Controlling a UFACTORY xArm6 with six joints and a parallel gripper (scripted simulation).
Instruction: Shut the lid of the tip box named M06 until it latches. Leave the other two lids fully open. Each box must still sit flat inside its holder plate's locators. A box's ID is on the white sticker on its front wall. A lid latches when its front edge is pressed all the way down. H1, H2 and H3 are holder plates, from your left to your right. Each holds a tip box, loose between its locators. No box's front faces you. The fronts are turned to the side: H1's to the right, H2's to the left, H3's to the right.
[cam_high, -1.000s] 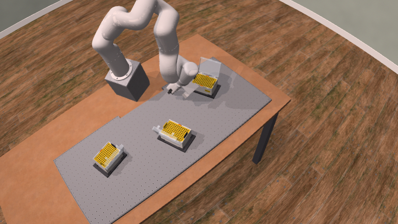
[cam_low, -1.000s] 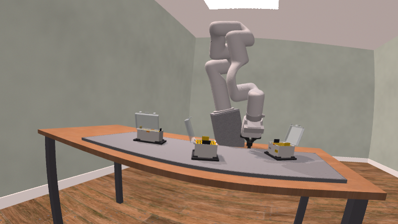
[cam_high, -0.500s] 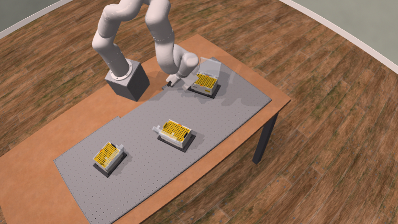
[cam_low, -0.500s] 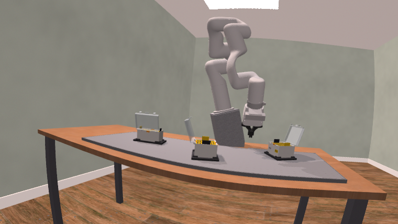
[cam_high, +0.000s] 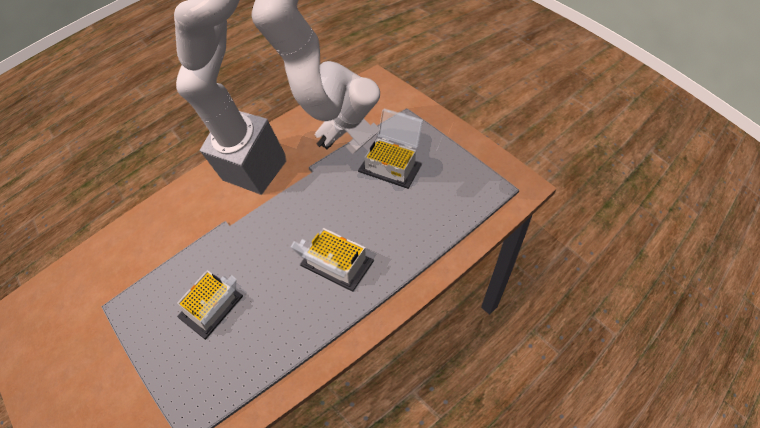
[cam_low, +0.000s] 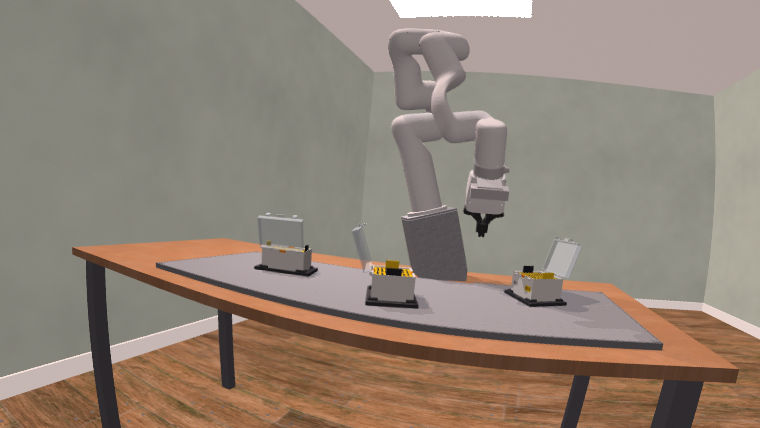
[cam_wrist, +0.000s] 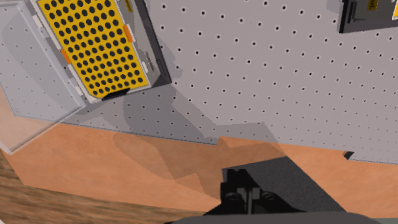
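though unlatched, lid upright

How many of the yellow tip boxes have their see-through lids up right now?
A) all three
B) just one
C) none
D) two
A: in the exterior view the left box lid, the middle box lid and the right box lid each stand raised above the yellow racks, and the gripper hangs shut in the air, touching none of them.
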